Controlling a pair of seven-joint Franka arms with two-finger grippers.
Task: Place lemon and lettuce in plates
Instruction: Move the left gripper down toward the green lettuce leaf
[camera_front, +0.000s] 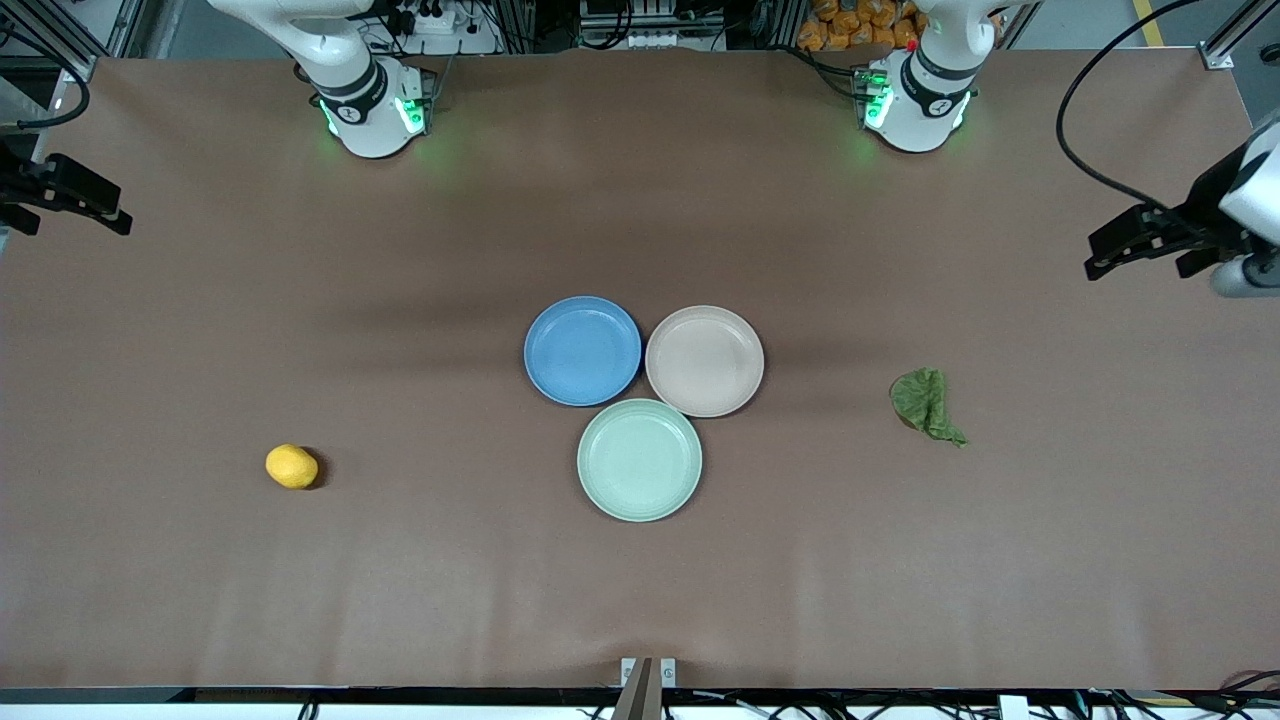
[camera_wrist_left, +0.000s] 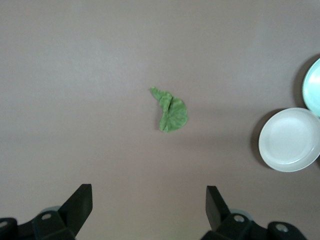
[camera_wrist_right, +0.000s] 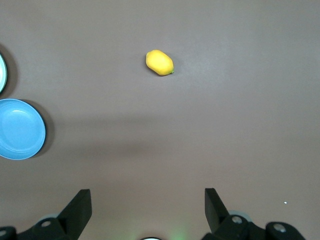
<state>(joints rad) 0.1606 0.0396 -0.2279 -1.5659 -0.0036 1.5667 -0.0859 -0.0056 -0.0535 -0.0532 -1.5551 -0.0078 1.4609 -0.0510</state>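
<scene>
Front view: three plates cluster mid-surface, blue plate (camera_front: 582, 350) touching beige plate (camera_front: 705, 360), both bare. The lemon (camera_front: 291, 467) lies toward the right arm's end, the lettuce (camera_front: 928, 404) toward the left arm's; each arm is nearer its own item. Both pincers hover over the surface's ends: right pincer (camera_front: 95, 205), left pincer (camera_front: 1125, 245).

Left wrist view: the left pincer (camera_wrist_left: 149, 200) is spread, the lettuce (camera_wrist_left: 170, 111) ahead of it, tail pointing away from the beige plate (camera_wrist_left: 290, 140).

Right wrist view: the right pincer (camera_wrist_right: 148, 201) is spread; the lemon (camera_wrist_right: 159, 62) lies ahead, its long axis slanted across the finger line.

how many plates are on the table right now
3, clustered mid-table with rims touching or nearly so. The blue plate lies toward the right arm's end, the beige-pink plate beside it toward the left arm's end, and the mint-green plate nearest the front camera. None looks hidden.
</scene>
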